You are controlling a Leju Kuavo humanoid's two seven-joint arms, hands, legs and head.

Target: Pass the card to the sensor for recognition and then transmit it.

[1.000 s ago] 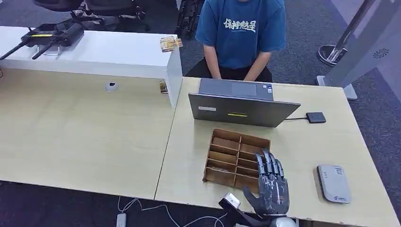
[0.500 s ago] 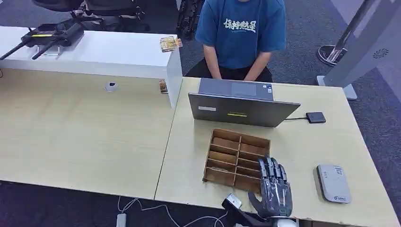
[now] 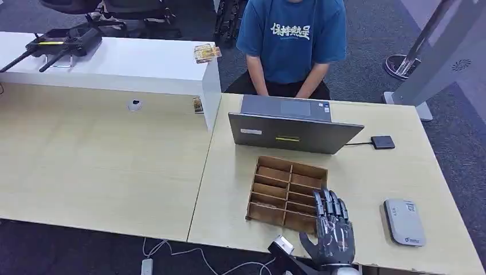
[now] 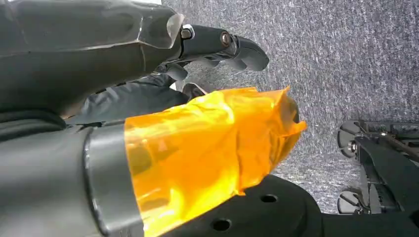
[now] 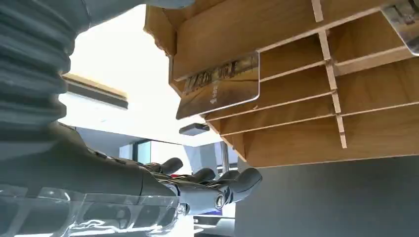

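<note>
Pale wood desk (image 3: 378, 172) carries everything on the robot's right side; white counter (image 3: 132, 63) runs along the far left, w/ a black controller (image 3: 60, 41) at its far-left end and a small packet (image 3: 206, 52) at its right corner. Person in blue tee (image 3: 292, 40) sits at the desk's far edge behind a grey laptop (image 3: 295, 133). Brown wooden slot organizer (image 3: 286, 192) sits near the desk's front edge, approx mid-width. Right hand (image 3: 332, 232) is at the front edge, fingers straight and close together, holding nothing, tips lying over the organizer's front-right corner. Grey sensor (image 3: 404, 222) lies flat toward the front-right corner, apart from the hand. Small black box (image 3: 382, 142) w/ cable is near the right edge, beside the laptop. Card (image 5: 220, 85) stands in one organizer slot, per right wrist view. Left hand (image 4: 163, 74) hangs over grey carpet; its fingers are open.
</note>
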